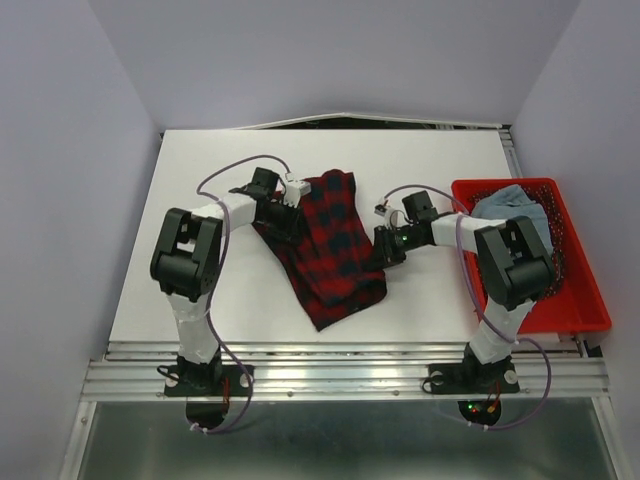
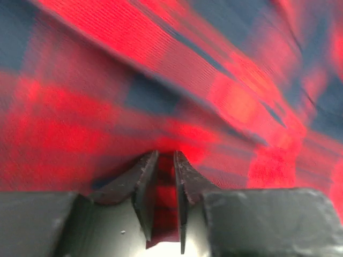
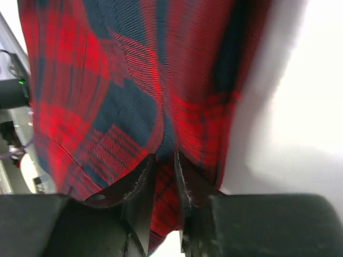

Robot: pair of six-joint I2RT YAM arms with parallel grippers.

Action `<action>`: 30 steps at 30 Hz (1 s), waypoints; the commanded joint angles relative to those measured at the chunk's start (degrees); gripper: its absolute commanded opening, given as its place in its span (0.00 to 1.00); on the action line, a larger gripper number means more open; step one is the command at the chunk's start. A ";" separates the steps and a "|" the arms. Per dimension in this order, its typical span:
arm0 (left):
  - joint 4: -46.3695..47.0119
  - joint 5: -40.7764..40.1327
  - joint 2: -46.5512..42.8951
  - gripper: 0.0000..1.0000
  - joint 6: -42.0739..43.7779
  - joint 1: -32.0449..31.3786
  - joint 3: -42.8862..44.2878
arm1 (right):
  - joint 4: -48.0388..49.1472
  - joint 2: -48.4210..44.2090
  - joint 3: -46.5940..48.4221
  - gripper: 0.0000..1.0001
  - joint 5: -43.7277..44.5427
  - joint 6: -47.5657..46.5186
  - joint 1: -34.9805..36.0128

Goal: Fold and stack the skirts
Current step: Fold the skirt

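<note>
- Where the plaid skirt [image 1: 328, 245] lies stretched out on the table [image 1: 200, 290], it sits left of the red basket [image 1: 585, 300], apart from it.
- At the skirt edge farther from the basket, the left gripper [image 2: 165, 158] has its jaws part open over the plaid.
- At the edge nearer the basket, the right gripper [image 3: 165, 160] is likewise part open at the plaid cloth.
- Inside the basket, at its far end, the blue-grey skirt [image 1: 510, 205] lies crumpled.

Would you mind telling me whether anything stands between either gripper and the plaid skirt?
Nothing visible does: the left gripper and the right gripper are each part open right at the plaid skirt.
</note>
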 commanded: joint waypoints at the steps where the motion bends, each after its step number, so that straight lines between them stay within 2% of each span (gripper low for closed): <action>1: -0.92 -1.22 9.61 0.29 1.36 1.03 11.39 | 0.85 -3.50 -2.35 0.31 4.81 -2.20 2.10; 3: -2.41 1.40 12.43 0.31 3.28 1.21 18.49 | 0.67 -4.90 -2.00 0.39 5.25 -1.76 2.10; 4: -2.68 3.16 12.35 0.33 3.56 1.38 20.10 | 0.24 -5.51 -1.21 0.40 5.69 -1.76 2.10; 6: -1.81 9.89 9.21 0.39 2.69 2.78 21.61 | -0.12 -8.75 1.50 0.44 7.61 -0.97 2.10; 8: 1.60 13.09 5.34 0.42 0.15 4.28 20.04 | -0.03 -11.39 3.53 0.52 11.03 0.69 2.10; 10: 5.65 17.75 -2.47 0.47 -6.94 7.43 13.64 | -0.64 -14.47 7.48 0.55 13.76 1.92 2.10; 12: 13.64 19.69 -8.71 0.50 -13.19 9.55 6.97 | -0.82 -15.97 10.12 0.60 17.81 4.30 2.10; 13: 16.02 20.22 -14.75 0.50 -18.71 10.60 -0.03 | -0.65 -17.02 12.22 0.60 18.69 5.26 2.10; 14: 19.17 21.01 -19.94 0.51 -20.85 12.26 -6.27 | -0.82 -17.20 13.29 0.61 20.26 7.01 3.67; 16: 18.86 20.49 -23.66 0.51 -22.89 12.98 -10.89 | -1.08 -16.68 16.19 0.63 22.20 9.21 7.18; 17: 18.85 20.49 -24.99 0.51 -22.72 12.98 -12.91 | -1.52 -15.98 17.07 0.64 22.21 9.75 7.20; 20: 17.10 20.14 -27.81 0.50 -24.20 12.90 -20.21 | -3.89 -11.25 21.81 0.65 27.21 11.08 13.16; 22: 19.54 19.88 -29.82 0.49 -26.84 12.90 -25.20 | -7.23 -8.52 24.27 0.65 31.51 11.07 17.89; 27: 20.88 14.88 -30.81 0.38 -30.72 12.81 -29.18 | -11.97 -1.93 28.23 0.66 38.90 10.46 28.01; 30: 21.48 13.90 -30.72 0.33 -31.24 12.55 -30.06 | -14.17 0.28 29.73 0.68 41.80 11.16 30.75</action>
